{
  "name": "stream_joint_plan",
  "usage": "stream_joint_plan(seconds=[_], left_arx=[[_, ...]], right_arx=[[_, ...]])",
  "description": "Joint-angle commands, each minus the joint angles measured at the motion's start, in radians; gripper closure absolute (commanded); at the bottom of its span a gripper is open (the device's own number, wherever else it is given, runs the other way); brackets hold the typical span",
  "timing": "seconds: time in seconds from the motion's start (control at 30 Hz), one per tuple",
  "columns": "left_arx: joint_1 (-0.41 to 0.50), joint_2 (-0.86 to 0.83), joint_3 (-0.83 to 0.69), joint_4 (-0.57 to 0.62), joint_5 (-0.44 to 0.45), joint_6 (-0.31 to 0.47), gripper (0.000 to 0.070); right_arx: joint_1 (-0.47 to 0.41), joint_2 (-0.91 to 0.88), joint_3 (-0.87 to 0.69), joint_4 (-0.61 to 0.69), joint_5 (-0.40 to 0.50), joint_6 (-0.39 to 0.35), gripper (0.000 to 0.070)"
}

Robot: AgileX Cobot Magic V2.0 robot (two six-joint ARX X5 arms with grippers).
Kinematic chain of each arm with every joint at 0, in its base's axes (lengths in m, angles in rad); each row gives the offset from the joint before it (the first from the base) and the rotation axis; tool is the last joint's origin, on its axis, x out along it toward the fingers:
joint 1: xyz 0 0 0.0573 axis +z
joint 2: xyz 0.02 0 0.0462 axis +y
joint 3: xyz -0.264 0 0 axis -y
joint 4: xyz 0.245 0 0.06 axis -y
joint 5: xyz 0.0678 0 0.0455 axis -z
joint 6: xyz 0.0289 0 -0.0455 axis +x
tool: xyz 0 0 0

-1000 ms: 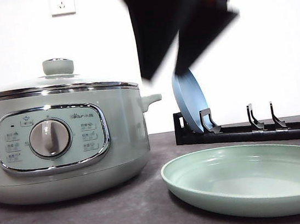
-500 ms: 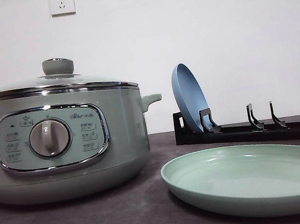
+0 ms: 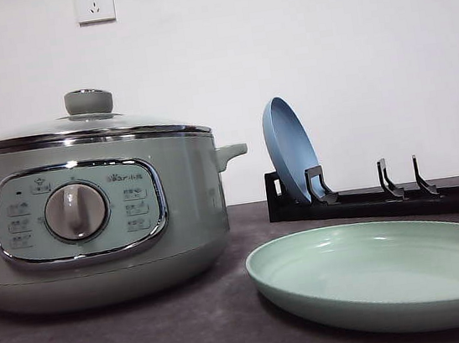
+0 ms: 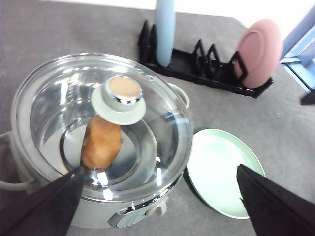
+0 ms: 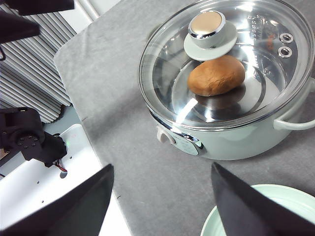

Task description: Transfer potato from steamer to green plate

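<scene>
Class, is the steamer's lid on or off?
On. The glass lid sits on the steamer, with the potato visible beneath it.

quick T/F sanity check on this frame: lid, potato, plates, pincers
1. The glass lid is on the steamer. True.
2. The potato lies on the green plate. False: it is inside the steamer, under the lid.
3. The blue plate stands upright in the black rack. True.
4. The left pincer grips the lid knob. False: it is open, apart from the knob.
5. The right pincer is open. True.
</scene>
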Motion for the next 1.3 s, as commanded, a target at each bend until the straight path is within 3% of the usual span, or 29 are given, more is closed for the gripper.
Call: stream_joint_plan(seconds=[0.0, 0.33, 0.6, 0.87, 1.27], left_arx=[[-0.007, 0.043, 0.065, 0.002, -0.019, -0.010, 0.0065], [-0.144, 0.381, 0.446, -0.183, -0.197, 0.036, 0.0065], [-0.261, 0.641, 0.648, -0.284, -0.381, 0.061, 0.0066], [-0.322, 0.837, 0.743, -0.333, -0.496, 0.074, 0.0067], [-0.353, 0.990, 0.757, -0.339, -0.517, 0.077, 0.0071]], right_arx=[[0.007, 0.012, 0.018, 0.001, -0.003, -0.006, 0.0308], [0.003, 0.012, 0.018, -0.019, -0.001, -0.019, 0.0308], [0.003, 0.012, 0.018, -0.024, 0.001, -0.022, 0.0308], [0.003, 0.012, 0.018, -0.046, 0.002, -0.036, 0.0308], [0.003, 0.012, 0.018, -0.064, 0.005, -0.043, 0.0308]])
